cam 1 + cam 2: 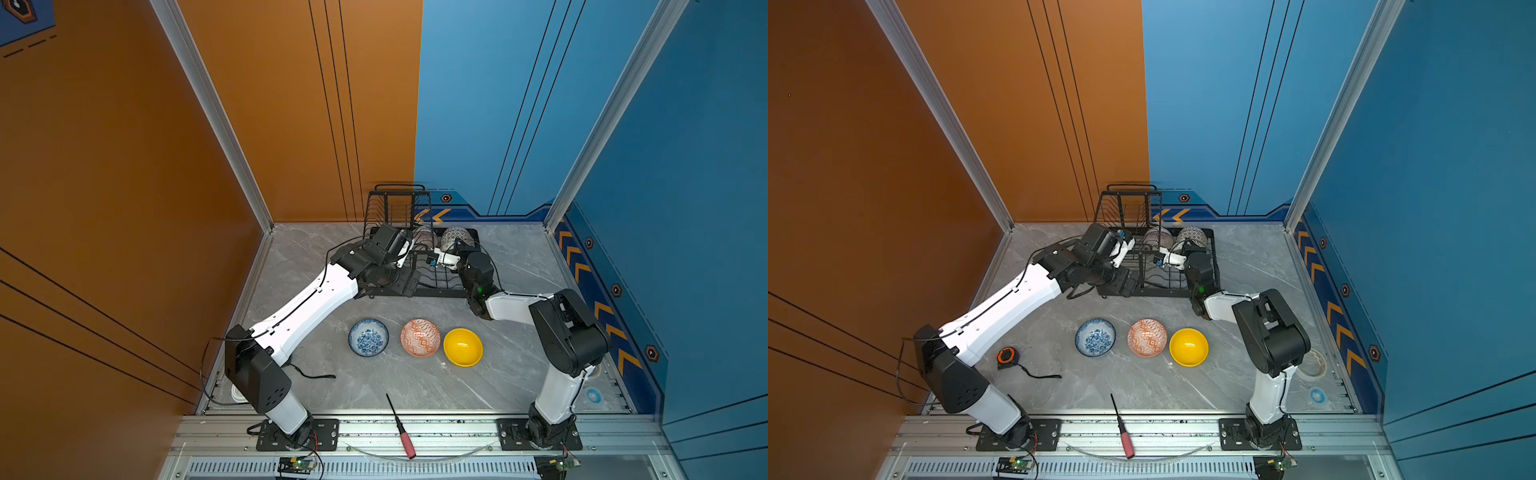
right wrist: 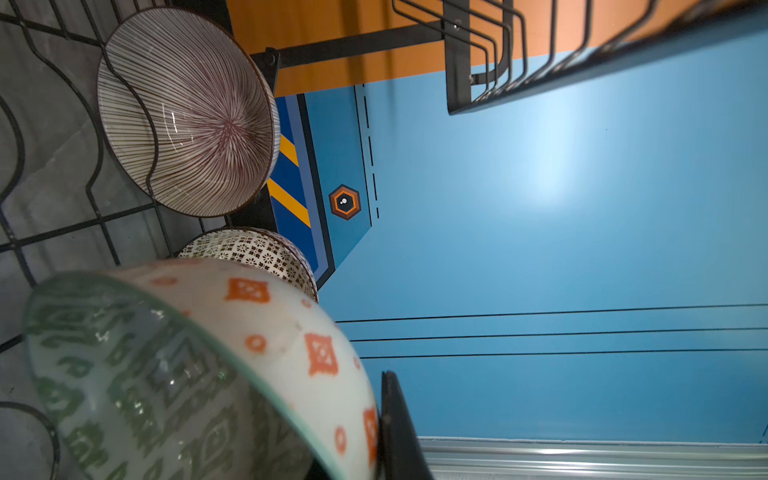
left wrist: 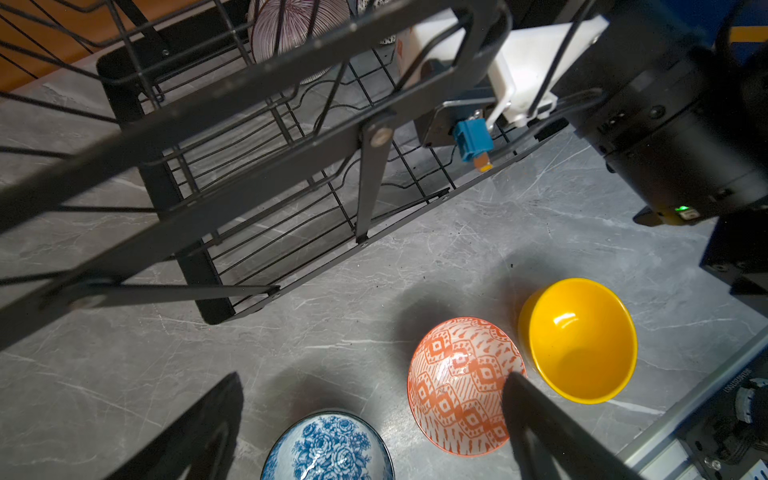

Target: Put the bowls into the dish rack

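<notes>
- The left gripper is hanging with its jaws spread wide and gripping nothing, just off the near left corner of the dish rack.
- The right gripper is reaching into the rack's lower base, clamped tight on the wall of the green-patterned bowl, which is tilting on edge just beside the dotted bowl.
- A broad strip of table is lying open between the rack's front bar and the row of loose bowls.
- The pink striped bowl and the dotted bowl are standing on edge side by side at the far end of the rack base, beside the raised upper basket.
- The blue floral bowl, orange patterned bowl and yellow bowl are sitting upright in a row on the table, near the rack's front.
- The grey marbled table is being hemmed in by an orange wall on the left and blue walls behind and to the right; a screwdriver is lying across the front edge.
</notes>
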Robot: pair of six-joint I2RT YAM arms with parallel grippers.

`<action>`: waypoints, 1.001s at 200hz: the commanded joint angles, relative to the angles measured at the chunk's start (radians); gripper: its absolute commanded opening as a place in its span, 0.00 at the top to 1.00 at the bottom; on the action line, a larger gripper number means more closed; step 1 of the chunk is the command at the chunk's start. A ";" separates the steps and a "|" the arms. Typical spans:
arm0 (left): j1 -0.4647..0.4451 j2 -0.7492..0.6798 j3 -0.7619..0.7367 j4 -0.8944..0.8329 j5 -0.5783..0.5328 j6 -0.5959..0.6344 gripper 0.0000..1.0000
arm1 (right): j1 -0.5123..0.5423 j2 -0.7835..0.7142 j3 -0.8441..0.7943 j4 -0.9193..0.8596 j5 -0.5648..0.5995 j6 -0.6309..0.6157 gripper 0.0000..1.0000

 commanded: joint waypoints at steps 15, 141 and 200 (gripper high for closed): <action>0.003 -0.005 -0.001 -0.012 0.017 0.012 0.02 | 0.007 0.046 0.088 0.050 0.039 -0.026 1.00; 0.013 -0.015 -0.023 -0.012 0.023 0.031 0.02 | 0.061 0.181 0.298 -0.185 0.108 -0.002 1.00; 0.017 -0.014 -0.020 -0.012 0.032 0.041 0.02 | 0.080 0.263 0.364 -0.193 0.127 0.009 1.00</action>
